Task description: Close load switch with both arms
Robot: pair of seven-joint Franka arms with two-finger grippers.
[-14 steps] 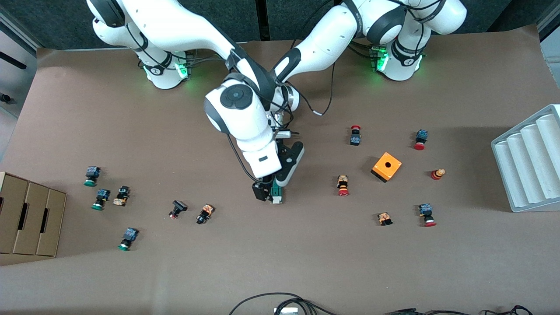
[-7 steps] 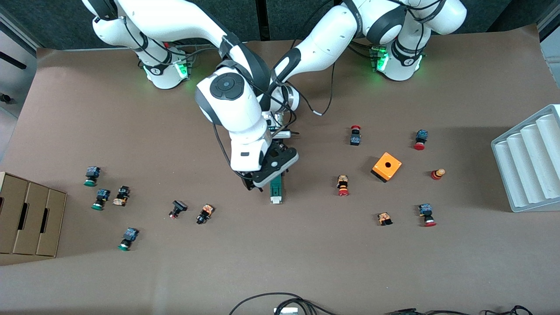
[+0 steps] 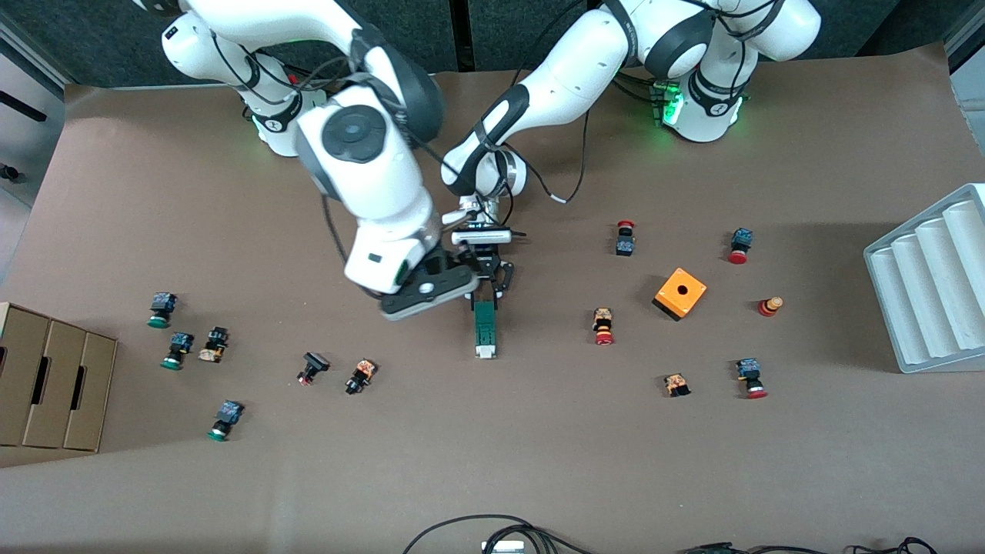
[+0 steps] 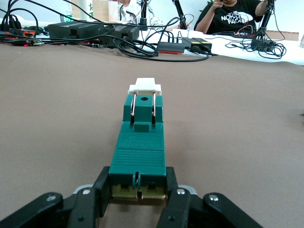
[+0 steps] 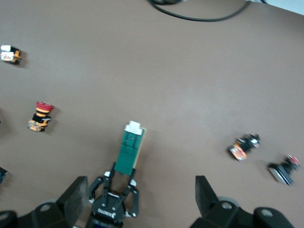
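The load switch (image 3: 485, 327) is a narrow green block lying on the brown table, its white sliding piece (image 3: 484, 352) at the end nearer the front camera. My left gripper (image 3: 485, 289) is shut on the switch's other end; in the left wrist view its fingers (image 4: 96, 192) clamp both sides of the green body (image 4: 140, 142). My right gripper (image 3: 428, 298) is open and empty, raised over the table beside the switch toward the right arm's end. In the right wrist view its own wide-apart fingers (image 5: 76, 195) frame the switch (image 5: 129, 149) and the left gripper (image 5: 112, 205).
An orange box with a hole (image 3: 680, 293) and several small push buttons (image 3: 603, 326) lie toward the left arm's end. More buttons (image 3: 360, 376) lie toward the right arm's end, near a cardboard box (image 3: 46, 385). A white ridged rack (image 3: 931, 285) stands at the table's edge.
My right gripper has left the white end of the switch, risen and drawn back toward its base. The left gripper and the switch have stayed in place.
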